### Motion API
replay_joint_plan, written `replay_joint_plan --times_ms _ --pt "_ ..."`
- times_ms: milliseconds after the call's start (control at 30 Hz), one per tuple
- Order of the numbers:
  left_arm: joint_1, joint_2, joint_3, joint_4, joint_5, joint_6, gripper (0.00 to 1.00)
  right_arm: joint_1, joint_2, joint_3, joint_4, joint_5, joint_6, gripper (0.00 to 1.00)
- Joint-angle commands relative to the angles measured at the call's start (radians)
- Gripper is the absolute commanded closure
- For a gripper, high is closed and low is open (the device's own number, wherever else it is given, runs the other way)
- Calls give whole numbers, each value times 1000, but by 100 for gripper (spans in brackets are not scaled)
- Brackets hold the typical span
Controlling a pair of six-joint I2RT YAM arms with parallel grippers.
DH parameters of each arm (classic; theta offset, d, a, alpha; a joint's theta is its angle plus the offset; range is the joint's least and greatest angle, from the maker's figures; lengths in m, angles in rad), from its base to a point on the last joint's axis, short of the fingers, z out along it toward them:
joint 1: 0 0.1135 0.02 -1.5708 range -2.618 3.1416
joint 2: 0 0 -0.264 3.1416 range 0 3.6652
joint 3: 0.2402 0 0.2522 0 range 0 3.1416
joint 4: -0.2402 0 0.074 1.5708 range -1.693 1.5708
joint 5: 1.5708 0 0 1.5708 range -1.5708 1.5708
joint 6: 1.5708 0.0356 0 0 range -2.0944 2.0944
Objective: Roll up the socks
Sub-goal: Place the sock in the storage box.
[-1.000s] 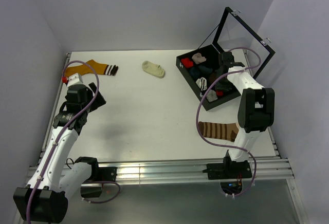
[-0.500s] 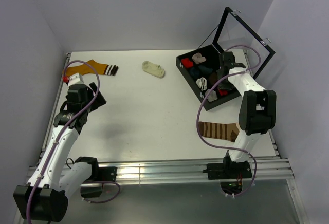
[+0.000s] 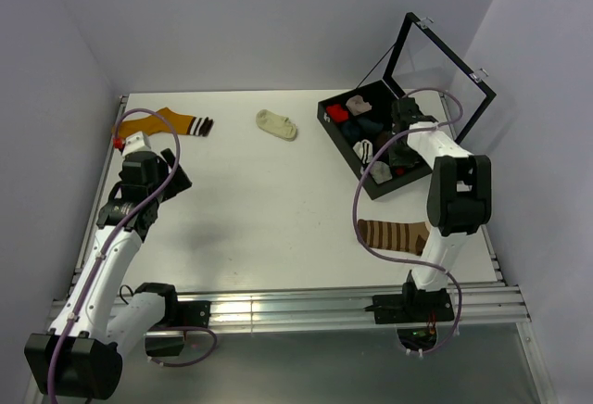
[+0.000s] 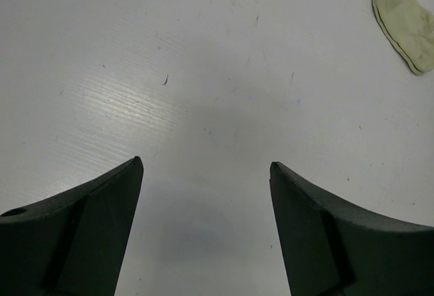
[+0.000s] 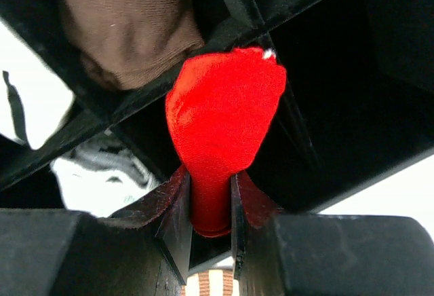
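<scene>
My right gripper (image 5: 211, 182) is shut on a plain red sock (image 5: 224, 109) and holds it over the compartments of the black box (image 3: 339, 147). In the top view the right gripper (image 3: 393, 163) is at the box's near right part. A brown sock with pale stripes (image 3: 394, 235) lies flat by the right arm's base. A cream ankle sock (image 3: 277, 124) lies at the back middle and also shows in the left wrist view (image 4: 407, 21). My left gripper (image 4: 205, 165) is open and empty above bare table, at the left in the top view (image 3: 174, 182).
An orange-brown sock with a dark striped cuff (image 3: 162, 123) lies at the back left. The box holds several rolled socks, among them a red one (image 3: 337, 113) and a brown one (image 5: 129, 31). Its open lid (image 3: 445, 70) stands up at the back right.
My right gripper has shifted slightly inside the box with the red sock still in it. The left arm has not moved.
</scene>
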Motion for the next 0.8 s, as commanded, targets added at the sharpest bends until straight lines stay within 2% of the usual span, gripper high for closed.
replay_joint_plan --times_ms 0,133,367,467,500,567,600,667,767 --pt "-2 2 13 31 -3 5 19 -5 52 14 44 -35 43 100" --pt "-2 5 13 30 -6 5 19 -41 89 25 27 -62 80 100" --pt "-4 5 13 31 -4 7 19 -94 181 117 -112 -125 115 100" --pt "-2 5 11 31 -3 5 19 -96 170 131 -112 -136 121 100" --pt "-2 6 11 33 -3 5 19 -98 159 132 -108 -143 121 91" --pt "-4 5 11 31 -4 5 19 -96 139 144 -111 -147 126 80" --pt "-2 3 13 31 -4 5 19 -96 132 158 -112 -147 127 72" --pt "-2 3 11 33 -3 7 19 -96 112 184 -126 -144 132 63" --pt "-2 6 13 31 0 7 19 -98 87 212 -141 -139 141 56"
